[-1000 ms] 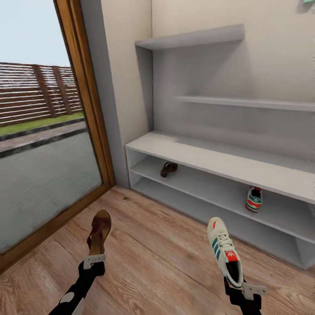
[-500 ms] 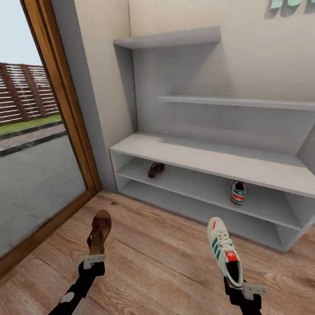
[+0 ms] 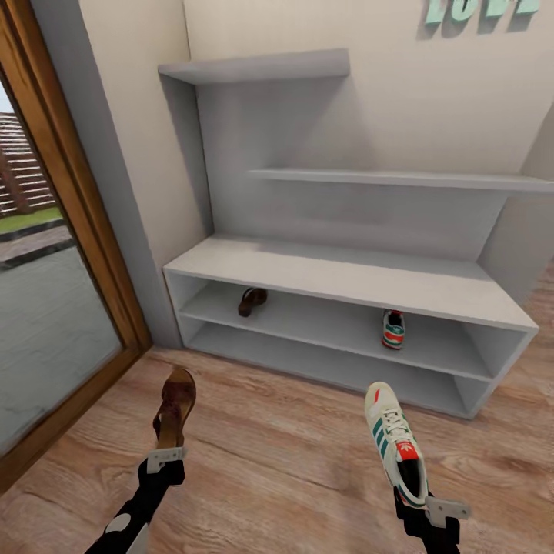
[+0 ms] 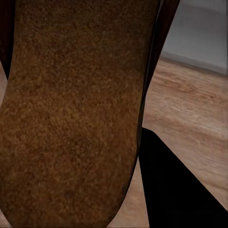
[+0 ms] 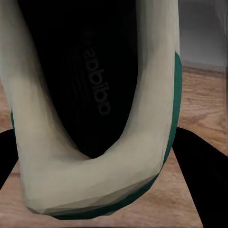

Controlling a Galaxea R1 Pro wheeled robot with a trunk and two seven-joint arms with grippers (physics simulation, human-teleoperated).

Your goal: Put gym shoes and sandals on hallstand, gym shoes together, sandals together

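Carried sandal (image 3: 175,408): held at its heel end by the left gripper (image 3: 165,460), toe pointing forward toward the rack, clear of the floor (image 3: 292,454). The left wrist view shows its tan footbed (image 4: 71,114) close up; the fingers are clamped on the heel end, judged from the steady hold in the head view.

Carried gym shoe (image 3: 396,442): held at the heel by the right gripper (image 3: 435,509), toe forward. The right wrist view looks into the shoe opening over the heel collar (image 5: 90,175), with dark finger parts on both sides, so the fingers are closed on the heel. Gripping at the heel leaves each toe free to slide in first under a shelf.

Shoes already stored: 1 sandal on the shelf (image 3: 251,301) sits toward the left of the upper open level, and 1 gym shoe on the shelf (image 3: 393,329) sits toward the right of the same level, well apart from each other. That spacing leaves room beside each for its partner.

Shoe rack (image 3: 346,281): stands against the wall, ahead of both arms, with a glass door frame (image 3: 73,231) to its left.

Judgement: 2 of 4 shoes are placed; the remaining 2 are in hand and lined up roughly opposite their partners. The rack appears out of reach yet, so an approach is needed before insertion. Risk: catching a toe on the bench top edge.
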